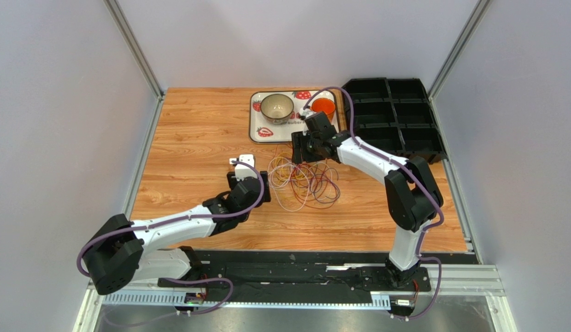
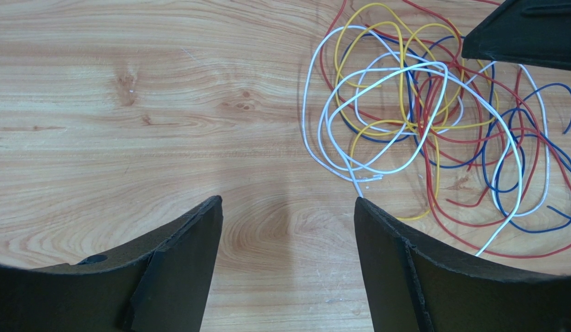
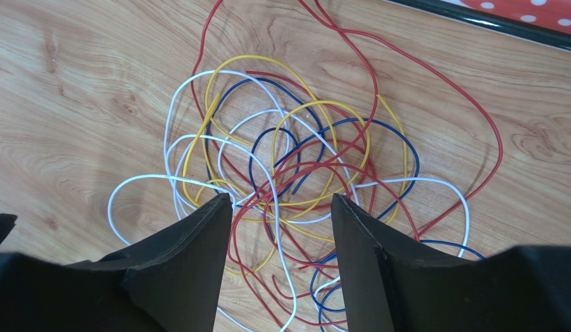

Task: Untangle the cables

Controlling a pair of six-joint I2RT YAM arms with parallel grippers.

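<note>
- Left gripper [image 2: 288, 207]: the jaws are spread wide with only bare wood between them. It sits low, just left of the cables [image 1: 305, 181], and holds nothing. A white wire's end lies close by its right finger but is not in the gap.
- Cables: they lie mid-table between the two grippers in one loose heap of red, white, yellow and blue loops that cross over and under each other. White loops sit on the left edge and long red ones sweep round the outside. No strand lies apart from the rest, so I judge that nothing is sorted yet and the whole job is left.
- Right gripper [image 3: 281, 200]: the jaws are apart and it is low over the far side of the heap. Several strands run under the gap between the fingers, but none is pinched.
- Tray [image 1: 252, 117] and bins [image 1: 399, 104]: both are at the far edge, apart from the heap.
</note>
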